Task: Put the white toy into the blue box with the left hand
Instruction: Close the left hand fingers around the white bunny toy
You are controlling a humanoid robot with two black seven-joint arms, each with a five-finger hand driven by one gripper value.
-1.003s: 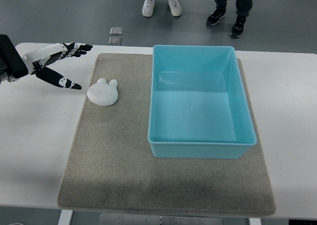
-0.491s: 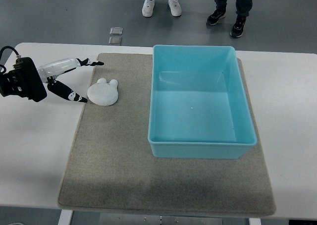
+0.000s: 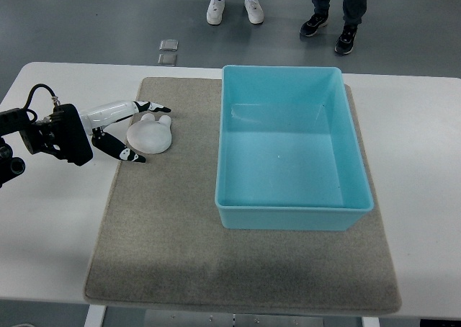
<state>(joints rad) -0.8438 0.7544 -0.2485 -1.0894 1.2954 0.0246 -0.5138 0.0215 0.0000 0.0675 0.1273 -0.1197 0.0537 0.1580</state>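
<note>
The white toy [image 3: 150,135], a flat rabbit-shaped piece, lies on the grey mat [image 3: 173,226] left of the blue box [image 3: 292,150]. My left hand [image 3: 137,129] comes in from the left edge at the toy's left side. Its fingers [image 3: 148,107] reach over the toy's far edge and its thumb [image 3: 122,153] lies along the near left edge. The fingers are spread around the toy, not closed on it. The blue box is empty and stands upright on the mat's right half.
The mat lies on a white table [image 3: 57,219]. Two people's feet [image 3: 234,10] stand on the floor beyond the table's far edge. A small grey floor plate [image 3: 168,51] lies behind the table.
My left hand has moved right and toward me, from beside the mat's far left corner to the toy. Its fingers now bracket the toy. The toy and box have not moved.
</note>
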